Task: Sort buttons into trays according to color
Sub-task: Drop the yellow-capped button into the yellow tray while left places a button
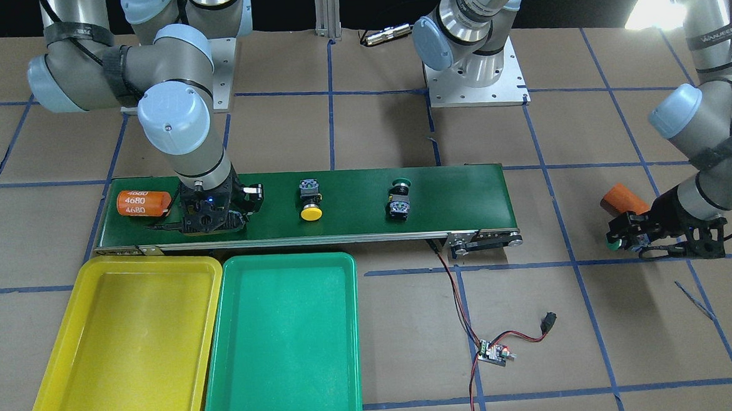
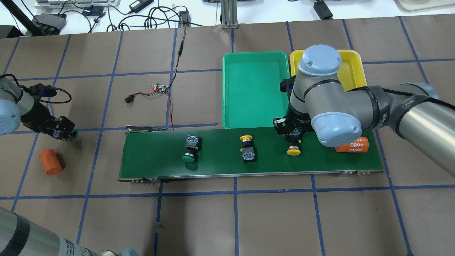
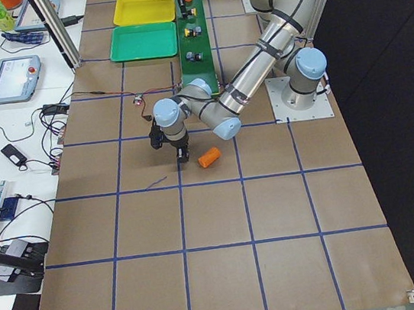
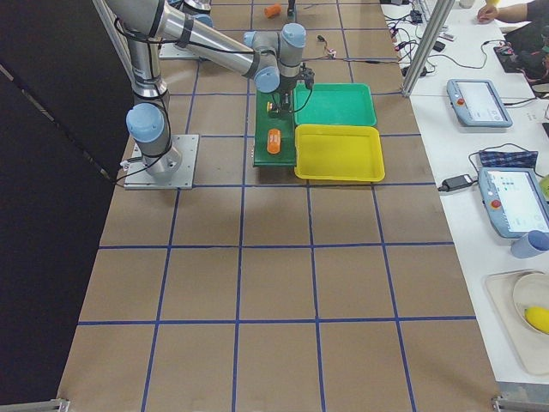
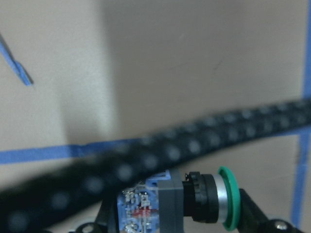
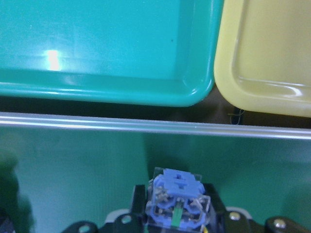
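On the conveyor belt (image 2: 220,161), right of centre in the overhead view, the right gripper (image 2: 293,139) has its jaws closed on a yellow button (image 2: 293,151). The green tray (image 2: 252,89) and yellow tray (image 2: 357,71) touch just above it, so a release drifting left would likely land in the wrong one. The left gripper (image 2: 67,134), at far left off the belt, is clamped on a green button (image 5: 187,206) (a long carry to the trays, where a slip seems likelier). Count: one belt, two trays, two orange cylinders (image 2: 50,161), and four buttons, with a second green button (image 2: 189,149) and a second yellow button (image 2: 247,145) lying loose mid-belt.
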Controlling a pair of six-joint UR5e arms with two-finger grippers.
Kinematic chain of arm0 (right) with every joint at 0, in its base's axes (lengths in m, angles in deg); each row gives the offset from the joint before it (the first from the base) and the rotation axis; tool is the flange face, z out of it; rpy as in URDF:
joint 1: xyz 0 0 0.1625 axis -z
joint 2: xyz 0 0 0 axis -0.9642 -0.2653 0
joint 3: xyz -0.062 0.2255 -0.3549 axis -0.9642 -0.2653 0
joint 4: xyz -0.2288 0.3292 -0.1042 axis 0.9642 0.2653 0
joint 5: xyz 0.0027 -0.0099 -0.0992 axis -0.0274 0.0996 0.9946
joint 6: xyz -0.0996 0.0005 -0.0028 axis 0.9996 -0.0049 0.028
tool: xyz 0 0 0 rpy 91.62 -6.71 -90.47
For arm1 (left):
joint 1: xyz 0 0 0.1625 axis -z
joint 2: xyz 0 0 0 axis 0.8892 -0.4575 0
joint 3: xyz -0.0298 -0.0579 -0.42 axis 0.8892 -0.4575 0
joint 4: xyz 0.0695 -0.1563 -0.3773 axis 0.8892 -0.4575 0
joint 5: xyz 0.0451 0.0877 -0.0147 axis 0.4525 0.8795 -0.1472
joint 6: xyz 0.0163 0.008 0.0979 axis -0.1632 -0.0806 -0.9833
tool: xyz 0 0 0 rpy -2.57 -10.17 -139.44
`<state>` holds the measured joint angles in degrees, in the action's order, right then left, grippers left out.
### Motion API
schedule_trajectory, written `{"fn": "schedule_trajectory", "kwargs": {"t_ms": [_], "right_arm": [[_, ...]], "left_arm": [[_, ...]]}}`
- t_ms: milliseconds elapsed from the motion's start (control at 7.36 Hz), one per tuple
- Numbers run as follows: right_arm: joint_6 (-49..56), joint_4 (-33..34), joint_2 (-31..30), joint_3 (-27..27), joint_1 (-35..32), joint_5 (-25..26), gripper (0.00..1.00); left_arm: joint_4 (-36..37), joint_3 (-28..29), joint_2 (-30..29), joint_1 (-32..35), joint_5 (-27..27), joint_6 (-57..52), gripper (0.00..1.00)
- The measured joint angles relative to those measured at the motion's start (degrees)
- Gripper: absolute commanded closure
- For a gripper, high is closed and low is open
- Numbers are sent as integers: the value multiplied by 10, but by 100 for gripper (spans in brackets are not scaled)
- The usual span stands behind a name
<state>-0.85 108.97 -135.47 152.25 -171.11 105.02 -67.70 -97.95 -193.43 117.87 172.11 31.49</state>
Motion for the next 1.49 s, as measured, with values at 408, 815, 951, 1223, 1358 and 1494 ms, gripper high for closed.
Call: {"fn": "schedule_trajectory", "kwargs": {"t_ms": [408,815,951,1223,1358,1494], "right_arm": [[34,-41,44,-93,21,18,75],[66,-67,104,-161,69,28,65],[86,-64,121,-176,78,29,58],[101,-61,154,-196,91,29,18],[103,-58,164,-199,94,29,12],[103,-55,169,-199,95,27,12]], "left_arm": [[-71,-54,130,116,-13,129,100],[-71,-118,202,244,-14,271,100],[-64,-133,202,266,-15,294,100],[-48,-143,195,301,-15,320,73],[-35,-146,191,311,-15,326,28],[-18,-146,182,315,-16,330,0]]}}
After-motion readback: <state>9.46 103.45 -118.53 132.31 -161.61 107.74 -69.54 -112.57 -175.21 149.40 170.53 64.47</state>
